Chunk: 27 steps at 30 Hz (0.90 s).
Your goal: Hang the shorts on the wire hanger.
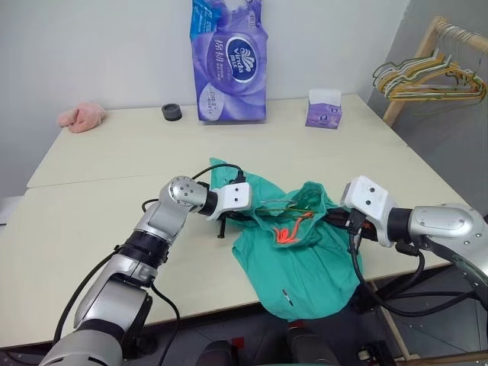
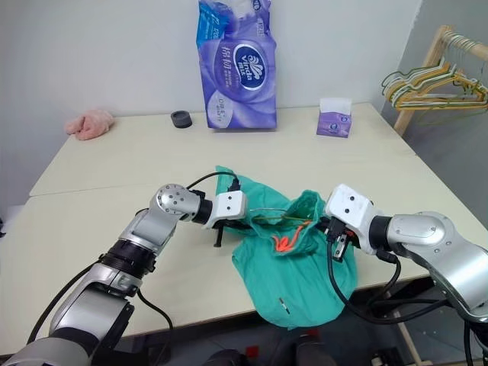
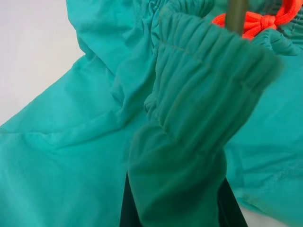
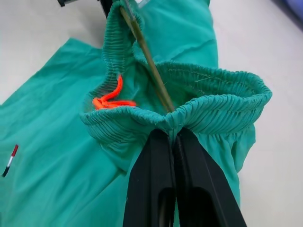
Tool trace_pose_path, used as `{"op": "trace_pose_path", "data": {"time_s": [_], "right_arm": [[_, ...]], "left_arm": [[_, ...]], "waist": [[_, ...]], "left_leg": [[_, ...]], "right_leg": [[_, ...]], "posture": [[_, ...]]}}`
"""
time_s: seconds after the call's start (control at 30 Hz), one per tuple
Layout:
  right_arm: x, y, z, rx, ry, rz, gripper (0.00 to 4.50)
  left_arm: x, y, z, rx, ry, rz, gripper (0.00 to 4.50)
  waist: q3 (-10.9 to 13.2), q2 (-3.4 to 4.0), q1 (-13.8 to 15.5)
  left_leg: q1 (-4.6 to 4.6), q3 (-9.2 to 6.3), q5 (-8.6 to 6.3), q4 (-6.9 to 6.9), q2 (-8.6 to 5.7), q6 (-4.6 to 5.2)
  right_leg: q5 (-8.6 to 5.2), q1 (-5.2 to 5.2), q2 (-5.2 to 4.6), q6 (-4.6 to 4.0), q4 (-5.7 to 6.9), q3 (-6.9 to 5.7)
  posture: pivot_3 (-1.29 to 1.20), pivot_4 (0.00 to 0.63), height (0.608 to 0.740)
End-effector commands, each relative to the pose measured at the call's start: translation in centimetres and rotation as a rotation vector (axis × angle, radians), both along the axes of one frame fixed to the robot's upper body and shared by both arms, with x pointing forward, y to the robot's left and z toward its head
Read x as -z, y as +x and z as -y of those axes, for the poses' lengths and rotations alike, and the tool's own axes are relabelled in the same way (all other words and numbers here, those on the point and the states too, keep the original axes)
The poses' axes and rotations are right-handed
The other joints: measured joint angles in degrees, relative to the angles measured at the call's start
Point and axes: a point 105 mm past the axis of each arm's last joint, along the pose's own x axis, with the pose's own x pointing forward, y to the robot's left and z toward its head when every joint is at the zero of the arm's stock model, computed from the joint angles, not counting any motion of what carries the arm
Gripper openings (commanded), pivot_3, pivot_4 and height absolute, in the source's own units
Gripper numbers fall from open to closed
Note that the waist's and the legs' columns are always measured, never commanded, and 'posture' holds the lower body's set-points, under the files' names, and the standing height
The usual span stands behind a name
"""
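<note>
While both pincers are clamped on the shorts [image 1: 305, 259] waistband, the wire hanger [image 4: 147, 61] apparently is threaded across, left pincer [image 1: 229, 221] at 9 o'clock, right pincer [image 4: 173, 137] at 3.

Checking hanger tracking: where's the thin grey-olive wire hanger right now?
In the head views, the thin grey-olive wire hanger lies over the middle of the table between both grippers, threaded through the gathered waistband of the teal-green cloth shorts, above the orange drawstring.

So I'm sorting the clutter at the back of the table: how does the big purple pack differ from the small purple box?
The purple pack is tall, soft plastic wrap; the purple box is low and stiff, with white tissue on top. The pack stands mid-table by the wall, the box further right. Both are purple and upright.
</note>
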Motion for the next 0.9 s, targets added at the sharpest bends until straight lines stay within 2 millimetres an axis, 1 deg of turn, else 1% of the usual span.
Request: {"op": "trace_pose_path", "data": {"time_s": [0.03, 0.17, 0.23, 0.33, 0.4, 0.47, 0.53, 0.6, 0.73, 0.9], "right_arm": [[-0.9, -0.1, 1.2, 0.008, -0.046, 0.047, 0.72], [-1.2, -1.2, 2.6, 0.021, -0.063, 0.006, 2.06], [-1.1, -1.7, 3.6, 0.041, -0.082, -0.030, 2.69], [-1.1, -2.0, 4.8, 0.081, -0.096, -0.043, 2.69], [0.1, -1.8, 6.4, 0.165, -0.128, -0.068, 2.69], [0.9, -1.6, 7.3, 0.223, -0.123, -0.088, 2.69], [1.5, -1.4, 7.8, 0.249, -0.126, -0.086, 2.69], [1.9, -1.4, 7.7, 0.239, -0.122, -0.087, 2.69], [2.9, 0.3, 7.3, 0.260, -0.106, -0.060, 2.69], [3.7, 0.6, 5.6, 0.147, -0.115, -0.086, 2.69]], "left_arm": [[-0.9, -0.4, 0.9, 0.014, -0.040, 0.032, 0.00], [-0.6, -1.2, 1.3, 0.024, -0.052, 0.009, 0.00], [-0.4, -1.4, 1.2, 0.029, -0.047, 0.001, 0.00], [-0.3, -1.5, 1.3, 0.031, -0.047, -0.001, 0.00], [-0.2, -1.6, 1.5, 0.040, -0.043, -0.001, 0.00], [-0.2, -1.6, 1.6, 0.047, -0.040, -0.002, 0.00], [-0.1, -1.7, 1.6, 0.055, -0.035, -0.005, 0.00], [-0.1, -1.7, 1.6, 0.056, -0.035, -0.006, 0.00], [0.0, -1.8, 1.5, 0.067, -0.022, -0.010, 0.00], [0.0, -1.8, 1.5, 0.069, -0.018, -0.008, 0.00]], "waist": [[0.00, 0.01, 0.06], [-0.01, 0.02, 0.44], [-0.01, 0.02, 0.58], [-0.01, 0.01, 0.82], [-0.03, 0.02, 0.96], [-0.02, 0.02, 0.99], [-0.02, 0.02, 1.02], [-0.05, 0.06, 1.01], [-0.07, 0.09, 0.75], [-0.14, 0.21, 0.81]], "left_leg": [[0.00, 0.00, 0.00, 0.00, 0.00, 0.00], [0.00, 0.01, 0.00, 0.00, 0.00, 0.00], [0.02, 0.01, 0.00, 0.00, 0.00, 0.00], [0.03, 0.02, 0.00, 0.00, 0.00, 0.00], [0.04, 0.04, 0.00, 0.00, 0.00, 0.00], [0.05, 0.05, 0.00, 0.00, 0.00, 0.00], [0.06, 0.08, 0.00, 0.00, 0.00, 0.00], [0.07, 0.11, 0.00, 0.01, 0.00, 0.00], [0.10, 0.14, 0.00, 0.01, 0.01, 0.00], [0.09, 0.15, 0.00, 0.00, 0.00, 0.00]], "right_leg": [[0.00, 0.00, -0.01, 0.00, 0.00, 0.00], [0.00, 0.00, -0.02, 0.00, -0.01, 0.00], [0.00, 0.00, -0.02, 0.00, 0.02, 0.00], [0.00, 0.01, -0.02, 0.00, 0.01, 0.00], [0.00, 0.02, -0.02, 0.00, 0.01, 0.01], [0.00, 0.04, -0.02, 0.00, 0.00, 0.00], [0.00, 0.04, -0.02, 0.00, 0.01, 0.03], [0.00, 0.04, -0.01, 0.00, 0.01, 0.06], [0.00, 0.04, 0.01, 0.00, 0.02, 0.08], [0.00, 0.03, 0.01, 0.00, 0.01, 0.07]], "posture": [[-0.19, 0.067, 0.740], [-0.19, 0.069, 0.740], [-0.20, 0.070, 0.740], [-0.21, 0.070, 0.740], [-0.21, 0.070, 0.740], [-0.21, 0.069, 0.740], [-0.20, 0.069, 0.740], [-0.21, 0.067, 0.740], [-0.20, 0.062, 0.740], [-0.20, 0.057, 0.740]]}}
